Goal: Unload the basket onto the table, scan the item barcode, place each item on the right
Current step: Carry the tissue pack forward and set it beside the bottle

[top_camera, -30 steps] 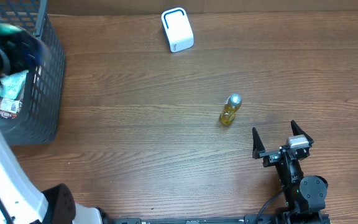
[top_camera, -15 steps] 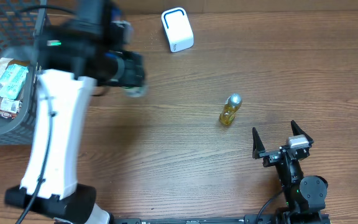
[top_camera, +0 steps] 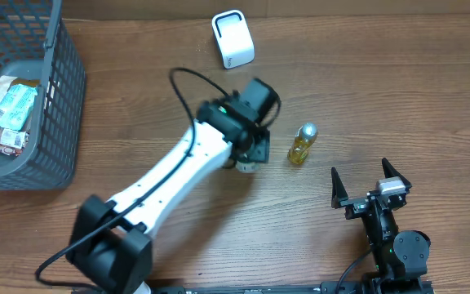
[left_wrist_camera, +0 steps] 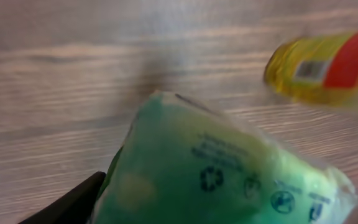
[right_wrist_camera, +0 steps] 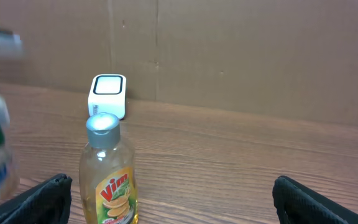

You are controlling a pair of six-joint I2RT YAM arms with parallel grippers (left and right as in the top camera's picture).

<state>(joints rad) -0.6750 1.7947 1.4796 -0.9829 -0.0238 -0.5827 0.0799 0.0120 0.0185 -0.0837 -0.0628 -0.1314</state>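
Note:
My left gripper (top_camera: 247,157) is shut on a green plastic packet (left_wrist_camera: 229,174), which fills the lower half of the left wrist view; one black finger (left_wrist_camera: 67,205) shows at its left side. The gripper hangs over the middle of the table, just left of a yellow Vim bottle (top_camera: 302,144) that stands upright. The bottle (left_wrist_camera: 328,65) appears blurred at the top right of the left wrist view. The white scanner (top_camera: 232,38) sits at the back edge, beyond the gripper. My right gripper (top_camera: 370,186) stands open near the front right, holding nothing.
A grey wire basket (top_camera: 65,98) with several packets inside stands at the far left. In the right wrist view the bottle (right_wrist_camera: 109,174) stands close in front, the scanner (right_wrist_camera: 108,94) behind it against a cardboard wall (right_wrist_camera: 241,50).
My left arm has swung from the basket on the left across to the middle of the table, carrying the green packet. The right arm has not moved.

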